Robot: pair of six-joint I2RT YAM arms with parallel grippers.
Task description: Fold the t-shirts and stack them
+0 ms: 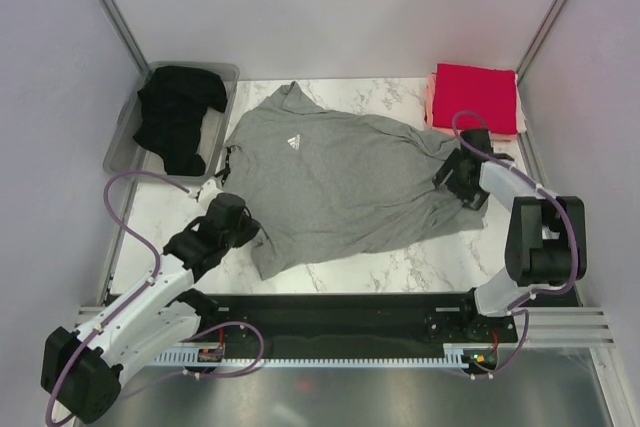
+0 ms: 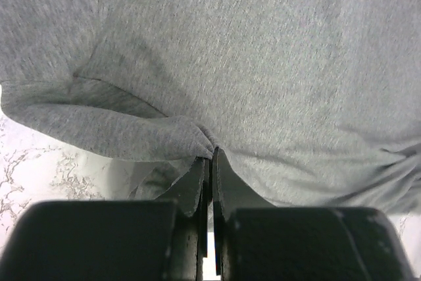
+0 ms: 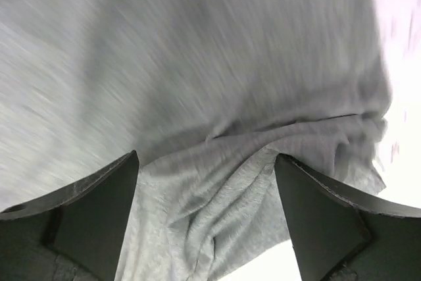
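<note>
Well, behind the grey t-shirt's (image 1: 340, 182) left sleeve, a black t-shirt (image 1: 178, 117) slumps in the clear bin (image 1: 125, 137). The left pincer (image 2: 210, 162) is clamped on the grey t-shirt's near-left hem, and the shirt lies spread on the tabletop (image 1: 400, 267). The right pincer (image 3: 207, 169) gapes over its bunched right edge. Behind that edge, a folded red t-shirt (image 1: 475, 92) tops a pink t-shirt (image 1: 432, 99).

The spread grey t-shirt (image 1: 340, 182) covers the middle of the counter (image 1: 400, 267), leaving bare marble along the near edge and far centre. The bin (image 1: 125, 137) holding a black t-shirt (image 1: 178, 112) blocks the far-left corner. The folded red t-shirts (image 1: 475, 95) block the far-right corner.
</note>
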